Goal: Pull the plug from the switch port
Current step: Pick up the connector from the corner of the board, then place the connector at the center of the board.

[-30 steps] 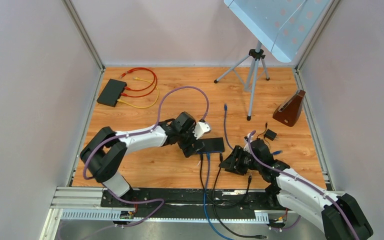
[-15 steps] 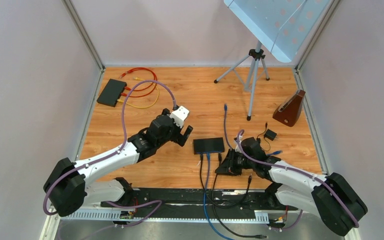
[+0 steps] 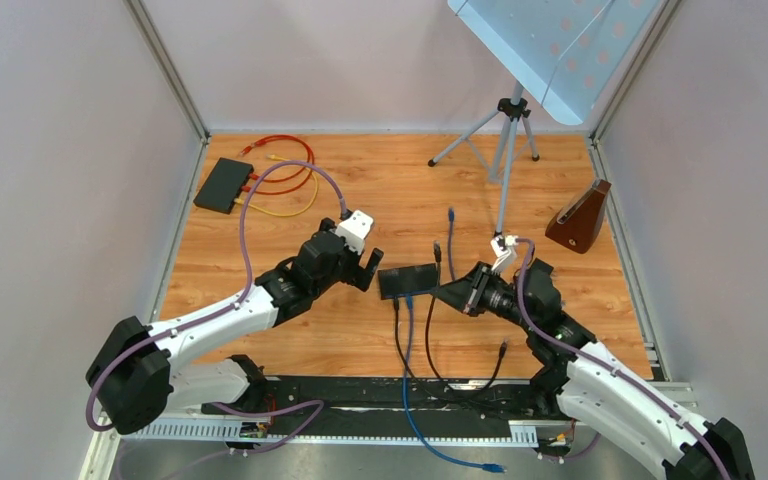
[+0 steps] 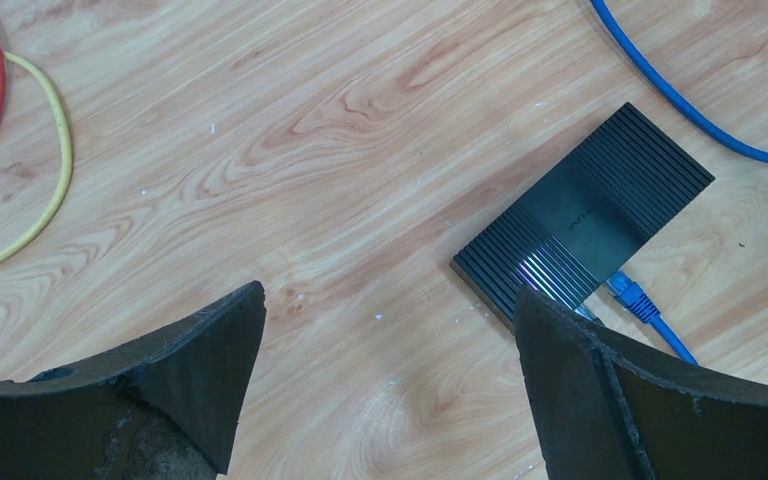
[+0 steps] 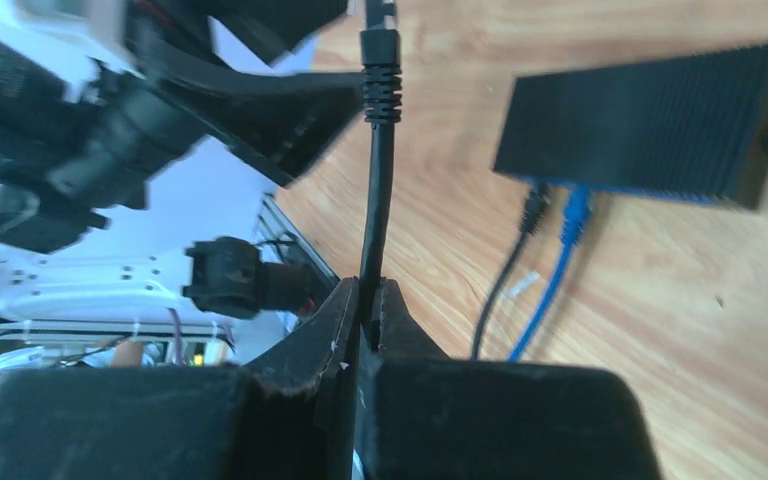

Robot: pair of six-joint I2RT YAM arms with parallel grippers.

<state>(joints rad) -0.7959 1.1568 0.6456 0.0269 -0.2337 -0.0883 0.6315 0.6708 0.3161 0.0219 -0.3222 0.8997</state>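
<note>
The black switch (image 3: 408,281) lies mid-table, and shows in the left wrist view (image 4: 585,215) and the right wrist view (image 5: 650,115). My right gripper (image 3: 444,291) is shut on a black cable (image 5: 373,210) just right of the switch. The cable's plug (image 5: 380,65) hangs free above my fingers, out of the switch; it also shows in the top view (image 3: 437,246). A black plug (image 5: 533,207) and a blue plug (image 5: 573,207) sit in the switch's near ports. My left gripper (image 3: 365,268) is open and empty just left of the switch, with bare wood between its fingers (image 4: 200,370).
A second black box (image 3: 224,185) with red and yellow cables (image 3: 290,180) lies at the back left. A tripod (image 3: 505,150) and a brown wedge-shaped object (image 3: 580,218) stand at the back right. A loose blue cable (image 3: 451,250) lies behind the switch. Cables trail to the near edge.
My left gripper left the switch and drew back left, open. My right gripper rose and moved away with the black cable, whose plug came out. The switch slid slightly left.
</note>
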